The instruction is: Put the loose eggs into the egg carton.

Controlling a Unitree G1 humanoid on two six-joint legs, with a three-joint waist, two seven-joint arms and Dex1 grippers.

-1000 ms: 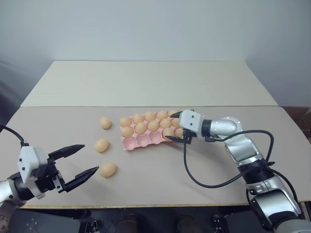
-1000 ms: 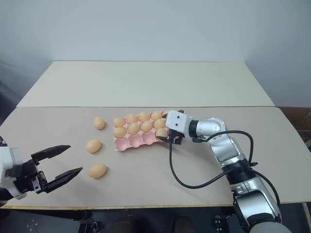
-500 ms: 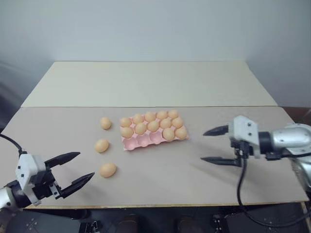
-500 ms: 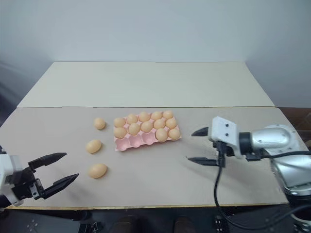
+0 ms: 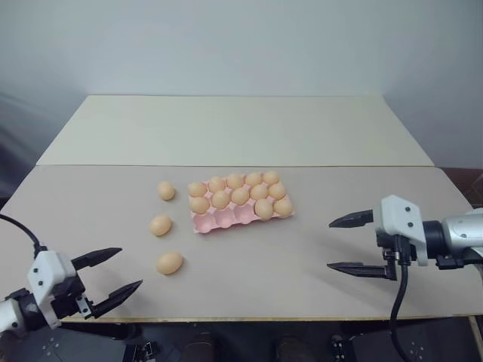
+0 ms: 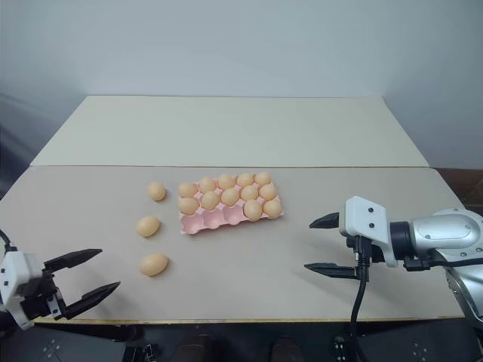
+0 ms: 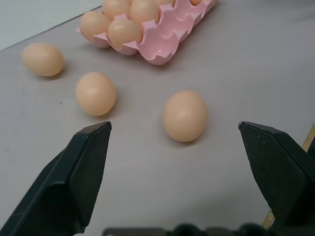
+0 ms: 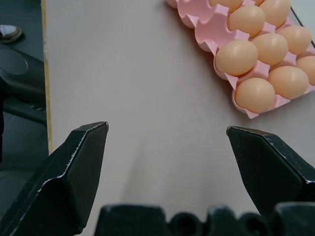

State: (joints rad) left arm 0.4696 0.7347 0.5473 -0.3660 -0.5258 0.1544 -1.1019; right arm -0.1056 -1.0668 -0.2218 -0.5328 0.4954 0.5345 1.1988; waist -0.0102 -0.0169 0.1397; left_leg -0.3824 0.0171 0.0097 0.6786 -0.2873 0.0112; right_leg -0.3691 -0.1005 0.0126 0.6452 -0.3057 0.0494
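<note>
three loose eggs (image 5: 170,262) are left on the bench (image 5: 302,256) beside the egg carton (image 5: 240,202); left claw (image 5: 107,273) and right claw (image 5: 352,243) are held spread and empty

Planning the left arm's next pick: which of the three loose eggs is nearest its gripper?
The front egg, nearest the table's front edge. It lies just ahead of the left gripper, whose jaws are open; the other two eggs lie farther back, beside the egg carton.

Two beige tables (image 5: 226,128) abut; plain pale wall (image 5: 241,45) behind.
</note>
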